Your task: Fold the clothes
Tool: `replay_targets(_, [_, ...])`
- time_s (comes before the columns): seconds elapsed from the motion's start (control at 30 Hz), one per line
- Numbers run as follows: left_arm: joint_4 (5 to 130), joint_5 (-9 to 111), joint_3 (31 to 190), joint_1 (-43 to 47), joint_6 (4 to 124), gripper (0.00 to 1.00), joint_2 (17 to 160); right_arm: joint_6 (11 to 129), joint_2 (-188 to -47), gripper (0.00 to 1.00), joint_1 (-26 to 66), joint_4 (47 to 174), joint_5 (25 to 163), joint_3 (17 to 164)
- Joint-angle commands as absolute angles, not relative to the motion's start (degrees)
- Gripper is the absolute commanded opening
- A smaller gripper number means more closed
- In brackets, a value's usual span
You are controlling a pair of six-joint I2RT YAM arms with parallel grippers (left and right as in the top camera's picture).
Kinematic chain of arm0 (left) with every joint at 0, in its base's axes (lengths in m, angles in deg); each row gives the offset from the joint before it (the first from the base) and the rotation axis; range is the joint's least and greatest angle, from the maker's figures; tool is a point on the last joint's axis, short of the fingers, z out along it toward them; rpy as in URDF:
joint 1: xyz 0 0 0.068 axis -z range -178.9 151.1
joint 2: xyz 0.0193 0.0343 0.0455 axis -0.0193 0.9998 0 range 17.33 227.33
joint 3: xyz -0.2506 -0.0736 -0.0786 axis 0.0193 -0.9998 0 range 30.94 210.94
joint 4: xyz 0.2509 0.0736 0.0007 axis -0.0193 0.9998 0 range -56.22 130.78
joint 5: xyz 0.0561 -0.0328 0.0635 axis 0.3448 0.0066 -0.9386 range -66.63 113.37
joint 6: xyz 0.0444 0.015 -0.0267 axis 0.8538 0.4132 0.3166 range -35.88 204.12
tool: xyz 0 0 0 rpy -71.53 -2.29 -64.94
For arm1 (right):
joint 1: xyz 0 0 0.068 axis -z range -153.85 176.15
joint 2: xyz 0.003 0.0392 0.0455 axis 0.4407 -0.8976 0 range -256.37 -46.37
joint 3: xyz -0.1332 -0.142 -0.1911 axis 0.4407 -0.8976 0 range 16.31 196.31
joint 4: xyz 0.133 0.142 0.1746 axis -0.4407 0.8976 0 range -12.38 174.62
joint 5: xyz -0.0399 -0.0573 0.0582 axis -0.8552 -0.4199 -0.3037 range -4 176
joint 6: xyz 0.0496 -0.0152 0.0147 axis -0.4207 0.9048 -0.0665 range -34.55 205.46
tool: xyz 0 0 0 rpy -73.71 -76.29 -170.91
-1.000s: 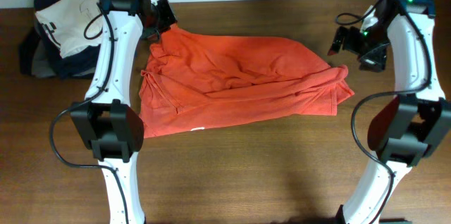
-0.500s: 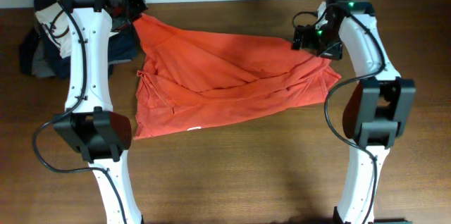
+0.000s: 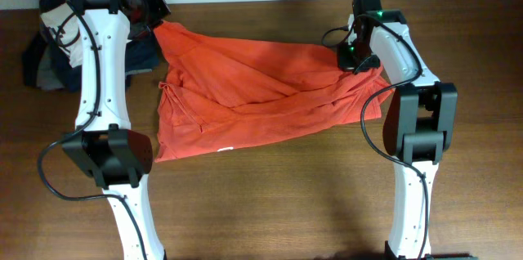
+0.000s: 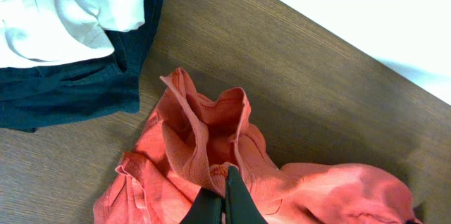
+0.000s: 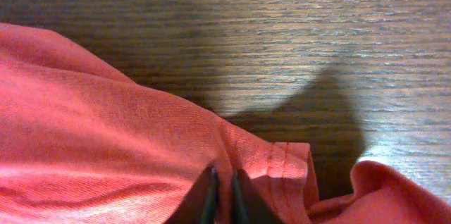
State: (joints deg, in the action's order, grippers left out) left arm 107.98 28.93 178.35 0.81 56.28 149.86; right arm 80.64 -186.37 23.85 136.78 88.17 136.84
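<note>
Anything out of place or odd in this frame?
Nothing damaged. The t-shirt is rumpled and bunched, pinched by the left gripper, with the right gripper closing on it; a heap of other clothes lies at far left.

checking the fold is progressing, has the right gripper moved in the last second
Yes. The right gripper has shifted along the far edge of the table toward the clothes pile, closing on a corner of the orange shirt.

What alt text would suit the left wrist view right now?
The left gripper, at bottom centre, is shut on a bunched fold of the red-orange shirt, lifting it over the brown wooden table. At upper left, a white garment lies on a navy garment.
</note>
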Motion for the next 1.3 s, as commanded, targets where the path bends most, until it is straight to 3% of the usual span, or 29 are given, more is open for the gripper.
replay_targets(0.0, [108.0,28.0,179.4,0.5,57.4,0.0,147.1,80.5,-186.3,0.04,23.6,137.0,86.8,137.8])
replay_targets(0.27, [107.9,28.0,179.4,0.5,57.4,0.01,147.1,76.6,-186.2,0.04,25.9,148.8,86.8,163.7])
replay_targets(0.43, [112.1,28.1,179.5,0.5,57.5,0.0,145.1,76.6,-185.8,0.04,27.1,157.4,86.8,163.9])
replay_targets(0.57, [130.5,28.1,179.0,0.5,57.5,0.0,145.0,73.0,-185.6,0.04,32.9,169.1,92.0,163.9])
replay_targets(0.63, [130.5,30.6,177.6,1.0,60.3,0.01,145.0,71.0,-184.6,0.04,35.4,173.0,92.0,164.0])
replay_targets(0.97, [130.5,24.8,144.2,2.6,60.7,0.02,145.0,71.6,-182.1,0.04,36.2,174.3,85.7,154.8])
replay_targets(1.0, [130.5,24.8,142.1,2.6,60.7,0.36,145.0,71.6,-182.1,0.2,36.2,174.8,85.7,154.4])
replay_targets(1.03, [130.5,24.8,140.8,2.6,62.2,0.96,145.0,71.7,-182.1,0.69,36.2,175.0,85.9,154.4])
replay_targets(1.07, [130.5,24.8,140.7,2.6,63.5,0.99,145.0,71.6,-182.1,0.86,36.2,175.0,86.6,154.4])
replay_targets(1.2, [130.4,26.1,146.7,2.5,63.4,0.95,142.9,71.7,-182.1,0.89,36.2,174.9,91.7,154.8])
replay_targets(1.23, [128.9,26.1,148.9,2.8,63.5,0.82,142.9,71.7,-182.1,0.83,35.9,173.9,94.7,154.8])
replay_targets(1.27, [123.6,27.8,149.2,3.7,63.5,0.57,142.9,71.7,-182.1,0.57,35.0,172.7,95.0,154.8])
